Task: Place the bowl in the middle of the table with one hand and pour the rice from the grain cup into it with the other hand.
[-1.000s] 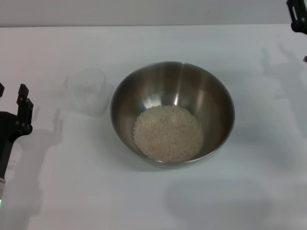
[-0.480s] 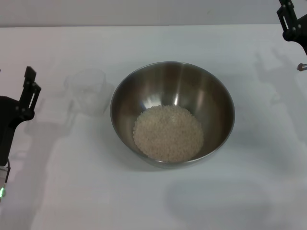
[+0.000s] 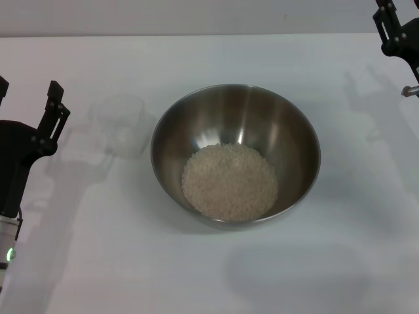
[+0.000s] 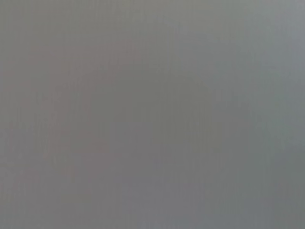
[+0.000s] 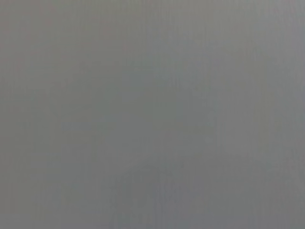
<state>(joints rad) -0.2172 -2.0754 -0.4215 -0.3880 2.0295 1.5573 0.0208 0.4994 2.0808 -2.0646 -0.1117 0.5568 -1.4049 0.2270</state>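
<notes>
Rice (image 3: 229, 181) heaped in bowl (image 3: 236, 154), frame centre; grain cup (image 3: 118, 124) upright, seemingly empty, left of it. Pour judged done. Left gripper (image 3: 26, 98) spread, empty, left edge; right gripper (image 3: 391, 23) upper right, finger state unclear. Next: likely park arms.

We see a plain grey band (image 3: 196, 16) far at the back. It runs all the way across the top of the head view. Soft grey shadows (image 3: 298, 275) lie near the front and out at both sides. Both wrist views show us only flat grey.

left gripper (image 3: 27, 98) sits at the left edge, fingers spread and empty; right gripper (image 3: 391, 19) at far right corner.
</notes>
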